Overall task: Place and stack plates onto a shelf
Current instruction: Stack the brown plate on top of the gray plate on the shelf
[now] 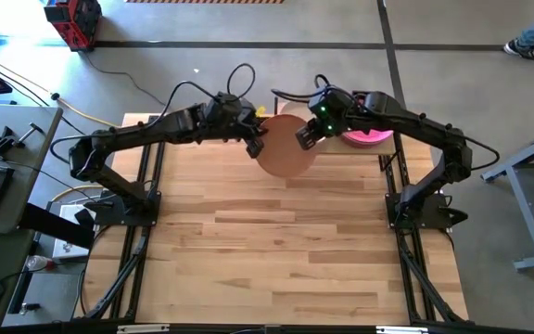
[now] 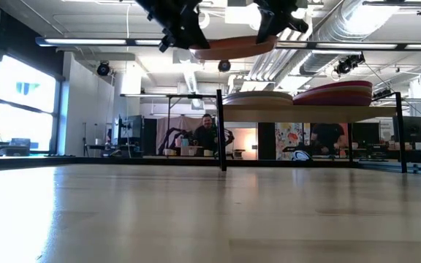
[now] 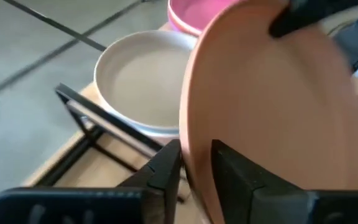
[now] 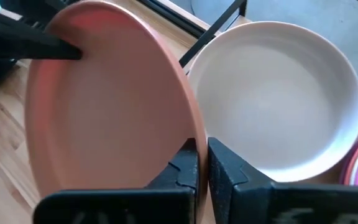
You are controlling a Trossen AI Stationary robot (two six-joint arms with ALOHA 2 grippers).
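My right gripper holds a salmon plate [image 1: 286,153] in the air just in front of the shelf [image 2: 313,113] at the table's far edge. My left gripper [image 1: 255,144] is opening on the plate's left rim and my right gripper [image 1: 306,137] is shut on its right rim. On the shelf, a stack topped by an off-white plate [image 4: 278,93] rests at the left. A stack topped by a magenta plate [image 1: 369,137] rests at the right. In the low view the salmon plate [image 2: 232,47] hangs above the level of both stacks. My left gripper is letting go of the salmon plate's left rim [image 3: 190,155], still between its two fingers [image 3: 166,171], one on each face, coming from the table's left. The plate is lifted clear and lies about level. My right gripper pinches the plate's right rim [image 4: 197,134] between its two fingers [image 4: 185,168], one on each face, coming from the table's right. The plate hangs clear of the table and shelf.
The shelf's black posts [image 3: 79,106] stand at its corners near the held plate. The wide wooden table top [image 1: 276,241] lies in front of the arms. Cables loop behind the shelf [image 1: 239,79]. People sit far off in the room [image 2: 207,135].
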